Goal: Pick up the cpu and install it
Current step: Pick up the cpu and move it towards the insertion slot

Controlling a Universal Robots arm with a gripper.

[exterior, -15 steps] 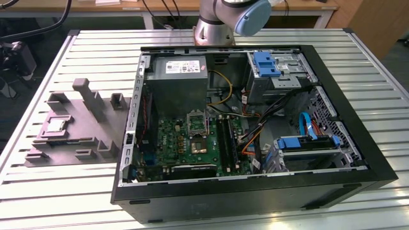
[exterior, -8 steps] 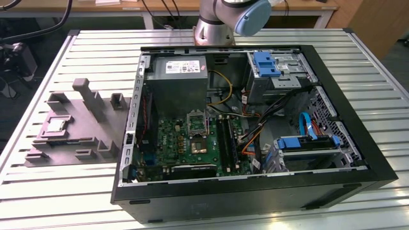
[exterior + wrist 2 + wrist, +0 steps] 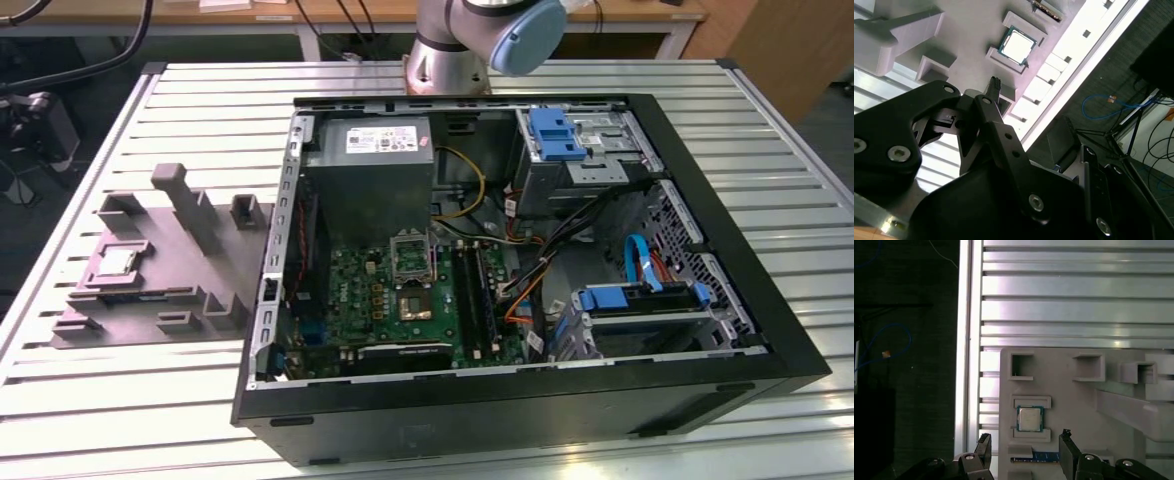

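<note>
The cpu is a small silvery square chip lying flat in a shallow pocket of the grey tray. In the second wrist view the cpu rests in the same pocket, beyond a black finger. My gripper hovers above the tray, open, with nothing between its fingers, and the chip lies just past the gap. In the exterior view the cpu sits on the tray at the exterior view's left. The metal-framed socket is on the green board inside the case.
The open black computer case takes up the middle of the slatted metal table, with a power supply, blue drive brackets and cables inside. The arm's base stands behind it. Upright posts rise from the tray near the table edge.
</note>
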